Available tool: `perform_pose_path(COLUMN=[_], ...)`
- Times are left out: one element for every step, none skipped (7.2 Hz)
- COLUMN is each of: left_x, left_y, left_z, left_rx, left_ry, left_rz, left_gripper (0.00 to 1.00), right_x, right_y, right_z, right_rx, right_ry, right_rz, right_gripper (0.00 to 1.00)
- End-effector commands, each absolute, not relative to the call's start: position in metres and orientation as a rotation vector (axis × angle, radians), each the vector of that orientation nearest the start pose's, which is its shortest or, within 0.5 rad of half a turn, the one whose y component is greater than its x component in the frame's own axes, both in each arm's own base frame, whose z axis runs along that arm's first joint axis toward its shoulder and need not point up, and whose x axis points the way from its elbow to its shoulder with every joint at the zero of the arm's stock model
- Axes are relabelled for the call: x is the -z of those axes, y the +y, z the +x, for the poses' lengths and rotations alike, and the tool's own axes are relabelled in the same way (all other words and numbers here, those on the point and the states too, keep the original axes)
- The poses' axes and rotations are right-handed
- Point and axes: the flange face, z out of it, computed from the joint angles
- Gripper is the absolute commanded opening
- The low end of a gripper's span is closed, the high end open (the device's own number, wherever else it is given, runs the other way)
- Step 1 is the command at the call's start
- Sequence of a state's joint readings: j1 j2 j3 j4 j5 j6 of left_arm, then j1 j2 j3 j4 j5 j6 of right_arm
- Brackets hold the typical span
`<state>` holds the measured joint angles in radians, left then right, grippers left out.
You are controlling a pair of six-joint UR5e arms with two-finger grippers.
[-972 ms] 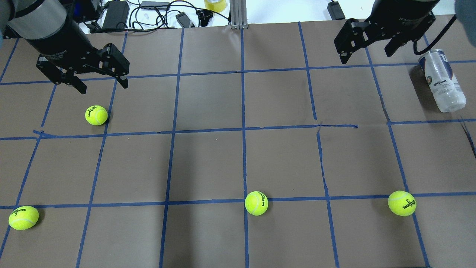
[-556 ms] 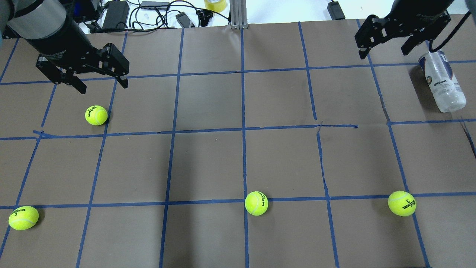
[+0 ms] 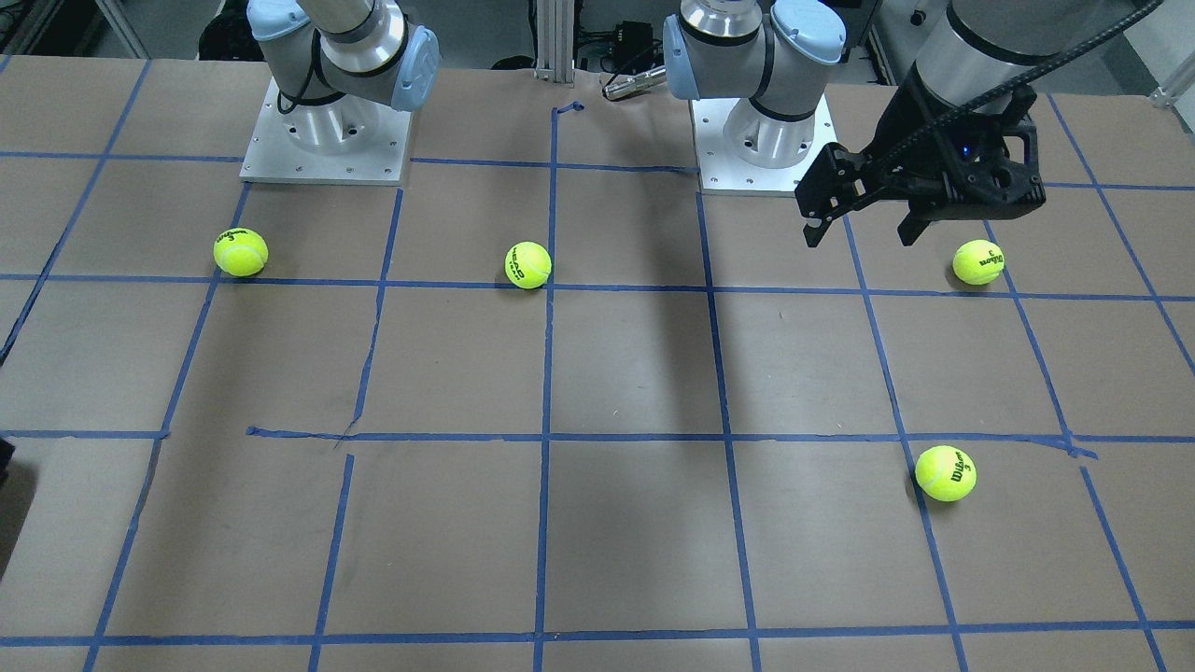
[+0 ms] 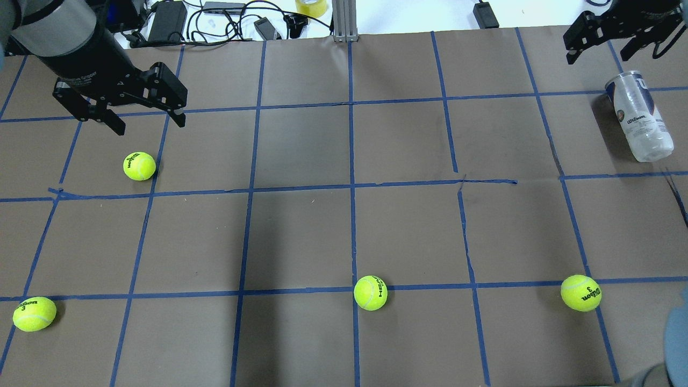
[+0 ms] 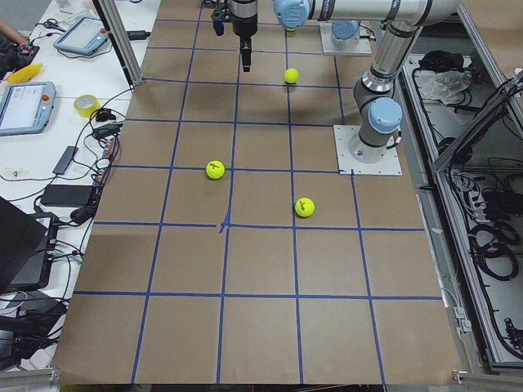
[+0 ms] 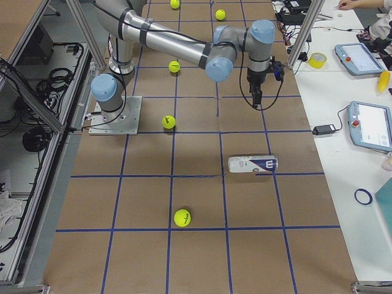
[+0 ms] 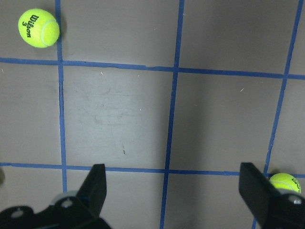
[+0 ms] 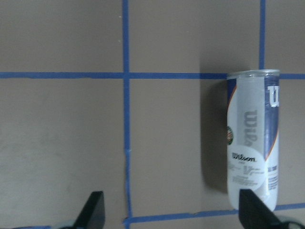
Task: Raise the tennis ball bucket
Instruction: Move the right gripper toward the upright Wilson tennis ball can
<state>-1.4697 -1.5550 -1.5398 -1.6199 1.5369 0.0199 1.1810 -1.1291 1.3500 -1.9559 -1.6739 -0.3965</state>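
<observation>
The right gripper (image 4: 597,56) is being carried further toward the far right corner than a second ago. Its jaws are being held wide apart, with nothing in them. The tennis ball bucket (image 4: 639,115) is being left lying on its side by the table's right edge, near that gripper and not touched. So the grab is only being lined up. The left gripper (image 4: 150,127) is being kept where it was, also wide open and empty.

The brown table (image 4: 301,145) is being crossed by blue tape lines (image 4: 349,188). Five tennis balls (image 4: 370,293) are being left spread over it. A black power box (image 4: 167,21) and a yellow tape roll (image 4: 310,6) are being kept past the far edge.
</observation>
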Motion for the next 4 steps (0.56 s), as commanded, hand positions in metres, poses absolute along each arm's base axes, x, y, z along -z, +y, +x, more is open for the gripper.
perform_pose_path(left_x=[-0.506,-0.507,-0.506,-0.506], left_y=[-0.496,-0.496,-0.496,-0.496], left_z=[-0.088,-0.087,-0.087,-0.088], left_rx=[0.001,0.003,0.001,0.001], left_ry=[3.174,3.174,3.174,3.174], left_rz=[-0.127,-0.129,-0.129,-0.127], left_gripper=[1.0,1.0,1.0,1.0], right_x=[-0.325,-0.306,-0.281,-0.26], right_y=[-0.691,-0.708,-0.73,-0.742], right_z=[-0.242,-0.25,-0.267,-0.279], right_rx=[0.291,0.306,0.315,0.301], right_ry=[3.294,3.265,3.235,3.232], right_rz=[0.019,0.016,0.015,0.0], right_gripper=[0.98,0.97,0.98,1.0])
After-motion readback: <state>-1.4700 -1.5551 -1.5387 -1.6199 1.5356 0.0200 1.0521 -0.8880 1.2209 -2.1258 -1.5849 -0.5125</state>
